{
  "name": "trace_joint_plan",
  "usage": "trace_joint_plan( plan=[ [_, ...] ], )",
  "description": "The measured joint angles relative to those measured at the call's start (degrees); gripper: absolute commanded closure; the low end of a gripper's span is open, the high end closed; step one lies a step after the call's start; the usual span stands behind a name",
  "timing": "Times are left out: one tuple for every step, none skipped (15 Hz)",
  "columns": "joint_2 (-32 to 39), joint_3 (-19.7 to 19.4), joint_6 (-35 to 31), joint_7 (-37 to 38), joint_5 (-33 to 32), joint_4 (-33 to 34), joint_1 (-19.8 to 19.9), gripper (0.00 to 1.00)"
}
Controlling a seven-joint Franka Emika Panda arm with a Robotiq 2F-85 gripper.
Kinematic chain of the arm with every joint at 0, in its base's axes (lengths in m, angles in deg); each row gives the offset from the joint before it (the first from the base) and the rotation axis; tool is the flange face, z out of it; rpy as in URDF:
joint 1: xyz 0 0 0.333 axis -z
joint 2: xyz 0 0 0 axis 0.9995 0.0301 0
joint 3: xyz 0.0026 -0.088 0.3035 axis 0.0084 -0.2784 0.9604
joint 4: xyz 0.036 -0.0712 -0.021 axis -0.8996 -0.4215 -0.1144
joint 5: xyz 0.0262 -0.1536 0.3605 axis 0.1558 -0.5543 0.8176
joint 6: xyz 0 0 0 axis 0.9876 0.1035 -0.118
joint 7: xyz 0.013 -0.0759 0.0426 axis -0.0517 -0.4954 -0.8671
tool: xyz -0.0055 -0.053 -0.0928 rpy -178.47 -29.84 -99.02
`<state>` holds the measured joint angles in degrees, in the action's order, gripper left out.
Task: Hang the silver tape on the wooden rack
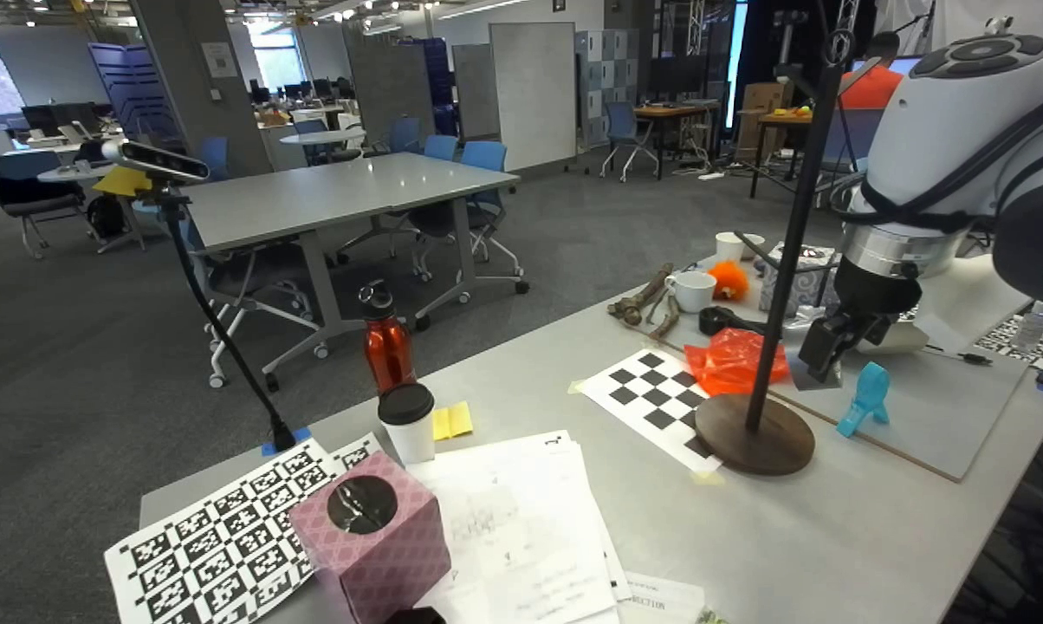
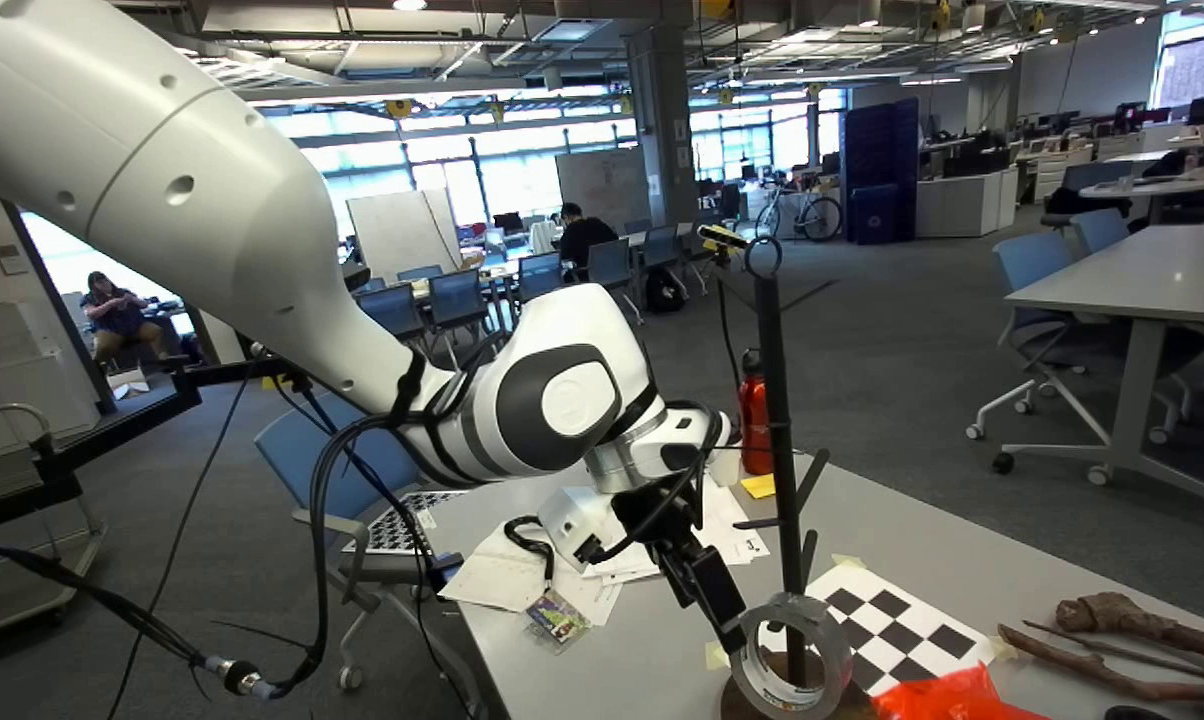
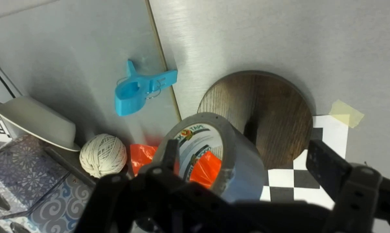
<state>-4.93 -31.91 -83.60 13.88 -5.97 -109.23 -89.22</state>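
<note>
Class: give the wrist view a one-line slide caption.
Silver tape partly hiding the wooden rack's round base, blue clip at left.

rack base (image 3: 276, 113) — grained wood | silver tape (image 3: 243, 165) — smooth, satiny | clip (image 3: 145, 84): smooth plastic

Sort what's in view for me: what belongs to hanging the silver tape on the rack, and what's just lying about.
For the job:
tape
rack

Just lying about:
clip
string ball
bottle
tissue box
mug
sticks
red plastic
</note>
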Motion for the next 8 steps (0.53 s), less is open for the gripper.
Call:
trace_joint_plan(
  plan=[
    [-0.1,0.0,1.3,0.7,-0.2,0.0,-0.1,0.0],
    [-0.2,0.0,2.4,1.6,-0.4,0.0,-0.3,0.0],
    [-0.4,0.0,3.5,2.4,-0.7,0.0,-0.4,0.0],
    [-0.7,0.0,4.5,3.1,-0.8,-0.1,-0.5,0.0],
    [-1.2,0.0,5.5,3.8,-1.0,-0.2,-0.7,0.0],
    [-1.7,0.0,6.2,4.6,-1.3,-0.5,-0.8,0.0],
    [-2.3,0.1,7.0,5.5,-1.8,-0.8,-1.0,0.0],
    [-3.1,0.2,7.7,6.6,-2.4,-1.3,-1.2,0.0]
  ],
)
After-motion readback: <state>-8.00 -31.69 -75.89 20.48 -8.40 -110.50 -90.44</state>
